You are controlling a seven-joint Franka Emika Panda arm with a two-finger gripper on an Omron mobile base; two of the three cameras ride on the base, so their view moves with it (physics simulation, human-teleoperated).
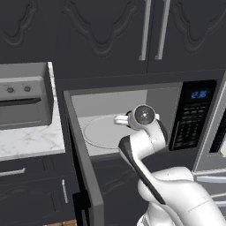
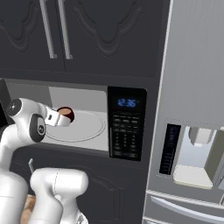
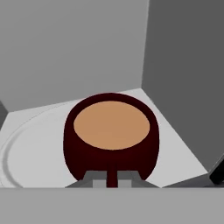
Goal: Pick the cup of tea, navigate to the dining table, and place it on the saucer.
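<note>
The cup of tea (image 3: 111, 131) is dark red-brown with tan liquid, and it sits over the pale round turntable plate (image 3: 26, 144) inside the open microwave. My gripper (image 3: 112, 177) is shut on the cup's small handle, which shows between the two finger tips at the near side. From the right base camera, the cup (image 2: 65, 113) is just past my gripper (image 2: 60, 119) in the microwave cavity. In the left base view the hand (image 1: 121, 119) reaches into the cavity and hides most of the cup (image 1: 129, 113). The dining table and the saucer are out of view.
The microwave door (image 1: 81, 167) stands swung open to the left of the arm. Its control panel (image 2: 126, 127) is right of the cavity, and a steel fridge with a dispenser (image 2: 192, 157) stands further right. A toaster oven (image 1: 24, 101) sits on the marble counter at left. Dark cabinets hang above.
</note>
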